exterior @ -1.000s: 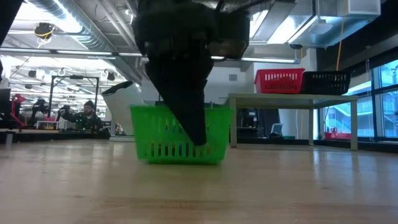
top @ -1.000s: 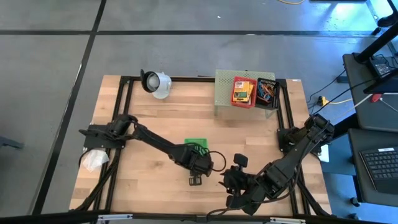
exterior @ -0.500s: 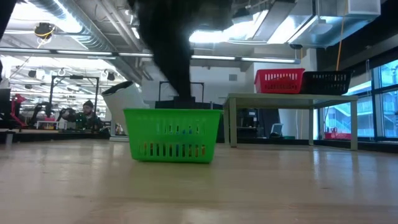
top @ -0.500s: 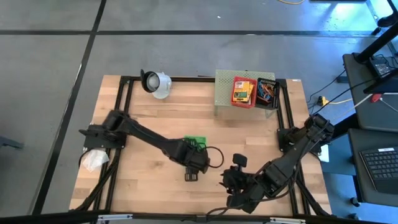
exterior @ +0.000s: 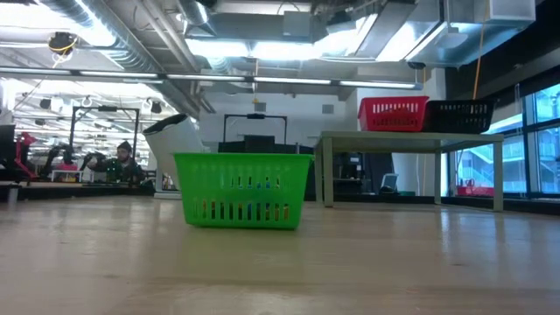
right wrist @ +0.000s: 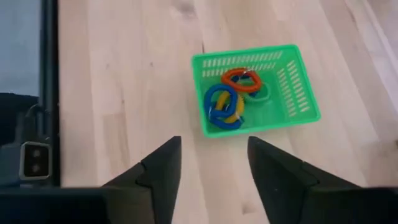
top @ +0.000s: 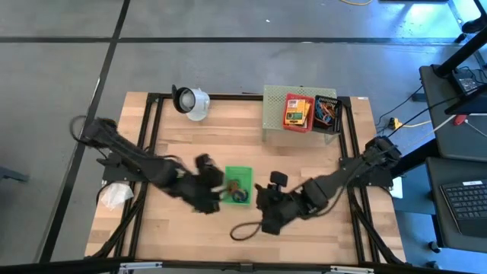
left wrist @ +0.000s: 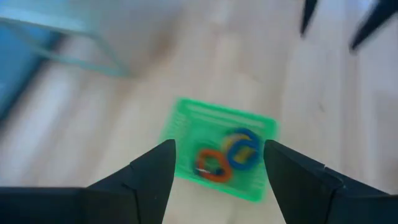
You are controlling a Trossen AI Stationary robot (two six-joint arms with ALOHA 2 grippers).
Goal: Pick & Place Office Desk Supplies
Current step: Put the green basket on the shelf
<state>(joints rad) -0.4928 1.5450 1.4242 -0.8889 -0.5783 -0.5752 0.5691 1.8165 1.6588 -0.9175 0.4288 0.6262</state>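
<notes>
Green basket (top: 237, 185) mid-tabletop, bands (right wrist: 231, 99) inside. Left claw (top: 204, 183) at its 9 o'clock, right claw (top: 268, 199) at 3; both open, empty. Black loop (top: 245, 229), at right claw's 7 o'clock, is right arm's own cable.

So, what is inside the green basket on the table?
The green basket holds rubber-band loops: a blue one over a yellow one, and an orange one. A green loop and a bit of dark blue show beneath the orange one.

A bright green slotted basket (right wrist: 255, 90) holds blue (right wrist: 221, 107), orange (right wrist: 241, 79) and yellow (right wrist: 232, 113) rubber-band loops on pale wood table (right wrist: 124, 93).
</notes>
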